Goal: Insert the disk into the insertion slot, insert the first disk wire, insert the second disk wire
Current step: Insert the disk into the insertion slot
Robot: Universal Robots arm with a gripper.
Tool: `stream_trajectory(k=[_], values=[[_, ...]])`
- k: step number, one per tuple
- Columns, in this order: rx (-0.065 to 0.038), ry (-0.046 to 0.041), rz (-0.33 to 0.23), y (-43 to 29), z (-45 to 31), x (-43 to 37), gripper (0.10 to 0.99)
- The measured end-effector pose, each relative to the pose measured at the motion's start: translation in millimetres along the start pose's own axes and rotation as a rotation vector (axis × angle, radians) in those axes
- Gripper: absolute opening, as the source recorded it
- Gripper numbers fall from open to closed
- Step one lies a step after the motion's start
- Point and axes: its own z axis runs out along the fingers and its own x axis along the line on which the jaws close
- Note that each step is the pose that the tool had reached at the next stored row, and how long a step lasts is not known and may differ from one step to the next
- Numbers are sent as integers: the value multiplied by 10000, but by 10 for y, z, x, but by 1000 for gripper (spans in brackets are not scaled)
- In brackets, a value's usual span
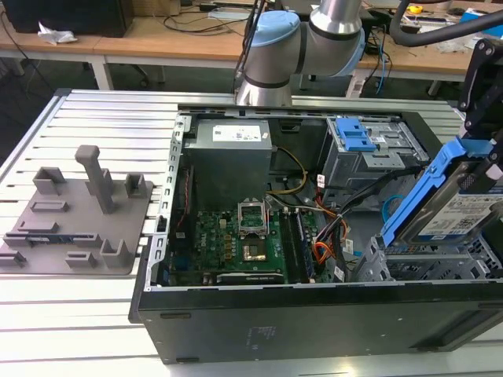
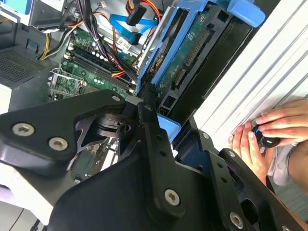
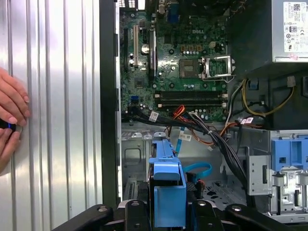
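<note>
My gripper is shut on the disk, a silver drive with a white label in a bright blue carrier. It hangs tilted, its lower end just over the insertion slot, the low perforated grey cage at the case's near corner on the exterior view's right. In the first wrist view the carrier stands between the black fingers above the cage floor. The second wrist view shows the disk's green underside. A blue flat cable and coloured wires lie loose beside the cage; which are the disk wires I cannot tell.
A taller grey cage with a blue latch stands behind the slot. The motherboard and power supply fill the case's middle. A grey fixture plate lies on the slatted table. A person's hands rest on the table beside the case.
</note>
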Motion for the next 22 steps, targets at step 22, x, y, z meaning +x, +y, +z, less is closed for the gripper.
stream_trajectory(k=[22], values=[[1,10,0,-3,375,18,365]])
